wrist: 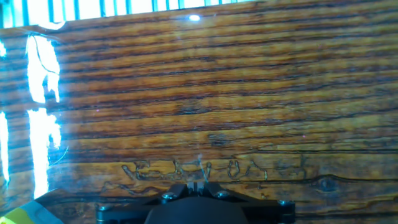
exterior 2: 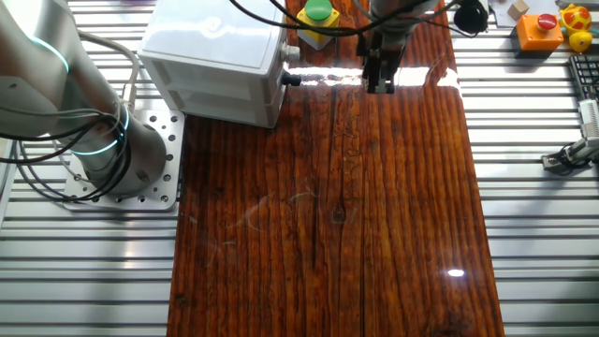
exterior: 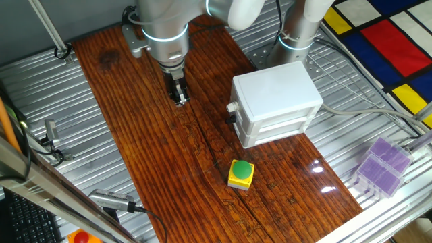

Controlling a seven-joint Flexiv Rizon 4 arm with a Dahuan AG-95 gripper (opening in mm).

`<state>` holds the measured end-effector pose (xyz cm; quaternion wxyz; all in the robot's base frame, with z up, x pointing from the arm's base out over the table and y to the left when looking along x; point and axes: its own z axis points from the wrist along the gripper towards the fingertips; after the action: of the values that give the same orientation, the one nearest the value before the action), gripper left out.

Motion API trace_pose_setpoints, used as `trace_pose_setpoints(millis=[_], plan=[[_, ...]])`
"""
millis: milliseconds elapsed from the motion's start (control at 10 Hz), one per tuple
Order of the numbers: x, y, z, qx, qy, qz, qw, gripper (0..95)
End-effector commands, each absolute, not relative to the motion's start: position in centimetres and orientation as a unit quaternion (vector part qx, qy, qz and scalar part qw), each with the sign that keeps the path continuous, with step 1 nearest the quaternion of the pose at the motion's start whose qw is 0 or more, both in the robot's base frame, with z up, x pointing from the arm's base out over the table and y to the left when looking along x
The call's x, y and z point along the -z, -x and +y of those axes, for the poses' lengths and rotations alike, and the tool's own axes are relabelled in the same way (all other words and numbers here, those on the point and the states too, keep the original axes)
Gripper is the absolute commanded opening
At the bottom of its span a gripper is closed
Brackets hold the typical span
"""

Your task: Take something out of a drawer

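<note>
The white box cabinet (exterior: 277, 94) stands on the wooden board, and also shows in the other fixed view (exterior 2: 211, 56). Its upper drawer is closed; its small round white knob (exterior: 231, 106) faces the middle of the board and also shows in the other fixed view (exterior 2: 288, 54). The tan cube is off the board, visible in the other fixed view. My gripper (exterior: 179, 96) hangs well above the bare board, to the left of the knob, fingers pressed together and empty. It also shows in the other fixed view (exterior 2: 379, 82). In the hand view the fingertips (wrist: 198, 185) meet over bare wood.
A yellow box with a green button (exterior: 241, 173) sits on the board in front of the cabinet and also shows in the other fixed view (exterior 2: 319, 14). Purple boxes (exterior: 383, 165) lie on the metal table at right. Small toys (exterior 2: 541, 26) lie off the board.
</note>
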<state>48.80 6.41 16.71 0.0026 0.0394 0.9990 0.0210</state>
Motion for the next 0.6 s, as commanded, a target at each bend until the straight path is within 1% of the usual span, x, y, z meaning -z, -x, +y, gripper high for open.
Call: trace_pose_setpoints(millis=[100, 200, 300, 400, 600], plan=[[-16.69, -48.83, 6.44, -0.030, -0.043, 0.999, 0.000, 0.0], [-16.69, -48.83, 6.44, -0.034, -0.044, 0.998, -0.001, 0.0], [-16.69, -48.83, 6.44, -0.039, -0.044, 0.998, -0.007, 0.0], [-16.69, -48.83, 6.44, -0.042, -0.048, 0.998, -0.020, 0.0], [-16.69, -48.83, 6.44, -0.043, -0.041, 0.998, -0.030, 0.0]])
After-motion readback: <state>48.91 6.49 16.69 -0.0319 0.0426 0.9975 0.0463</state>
